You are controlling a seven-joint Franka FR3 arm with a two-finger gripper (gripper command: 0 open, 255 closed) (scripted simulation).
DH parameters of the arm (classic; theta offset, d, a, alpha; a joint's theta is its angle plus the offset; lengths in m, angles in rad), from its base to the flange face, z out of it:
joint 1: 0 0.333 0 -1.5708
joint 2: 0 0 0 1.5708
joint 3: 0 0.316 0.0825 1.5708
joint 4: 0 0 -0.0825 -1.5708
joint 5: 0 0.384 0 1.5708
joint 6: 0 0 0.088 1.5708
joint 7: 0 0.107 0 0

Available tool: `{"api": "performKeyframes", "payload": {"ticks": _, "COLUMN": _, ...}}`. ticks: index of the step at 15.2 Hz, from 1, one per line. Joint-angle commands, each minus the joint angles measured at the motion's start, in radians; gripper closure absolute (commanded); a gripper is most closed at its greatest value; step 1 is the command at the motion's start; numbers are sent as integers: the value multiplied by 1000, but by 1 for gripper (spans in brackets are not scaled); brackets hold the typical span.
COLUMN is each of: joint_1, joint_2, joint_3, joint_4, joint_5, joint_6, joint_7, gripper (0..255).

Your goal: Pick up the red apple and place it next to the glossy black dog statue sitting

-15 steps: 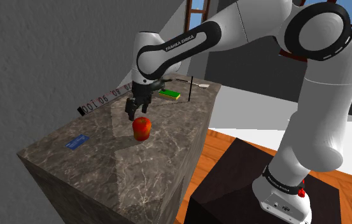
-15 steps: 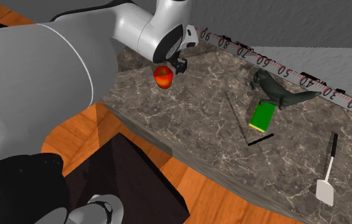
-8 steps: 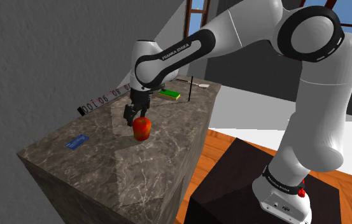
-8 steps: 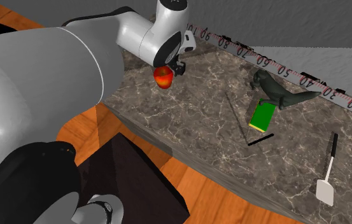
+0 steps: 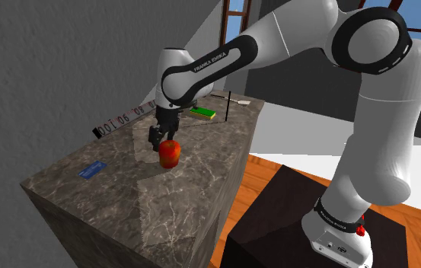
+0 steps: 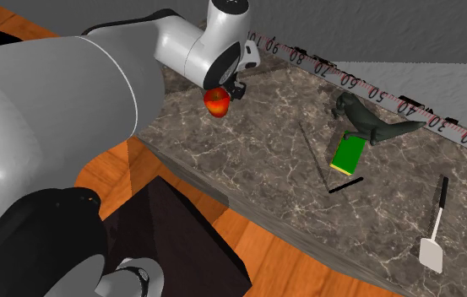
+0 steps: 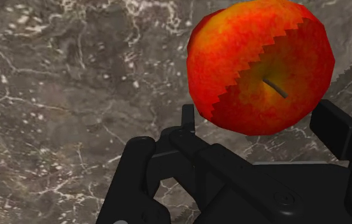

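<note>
Change: compared with a second ago, the gripper has come down closer to the apple, and the arm's upper links have swung toward the shoulder view's left; against half a second ago almost nothing differs.
Gripper: the black fingers stand apart, one at each side of the apple's upper part; I cannot tell whether either pad touches the skin, and nothing is clasped or lifted.
Apple: red with a yellow-orange blush, stem toward the hand. It sits on the counter directly under the fingertips, at the end of the counter where the gripper is.
Dog statue: dark and glossy, well apart from the gripper, further along the counter and close to the wall.
Green block: flat, with a pale edge, just beside the statue on the side away from the wall, equally far from the gripper.
Counter: dark veined marble below the gripper.
Measuring tape: a numbered strip along the wall edge, behind the gripper.
Spatula: white blade, black handle, further from the gripper than anything else on the counter.
Blue card: lies flat, beyond the apple from the statue.
</note>
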Motion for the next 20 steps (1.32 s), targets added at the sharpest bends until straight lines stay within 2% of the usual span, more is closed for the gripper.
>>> {"api": "performKeyframes", "payload": {"ticks": 1, "joint_1": 0, "joint_2": 1, "joint_3": 0, "joint_4": -1, "joint_5": 0, "joint_6": -1, "joint_7": 0, "gripper": 255}}
{"api": "performKeyframes", "payload": {"ticks": 8, "joint_1": 0, "joint_2": 1, "joint_3": 0, "joint_4": -1, "joint_5": 0, "joint_6": 0, "joint_7": 0, "gripper": 255}}
{"api": "performKeyframes", "payload": {"ticks": 20, "joint_1": -3, "joint_2": -66, "joint_3": -1, "joint_4": 75, "joint_5": -6, "joint_6": -142, "joint_7": 19, "gripper": 255}}
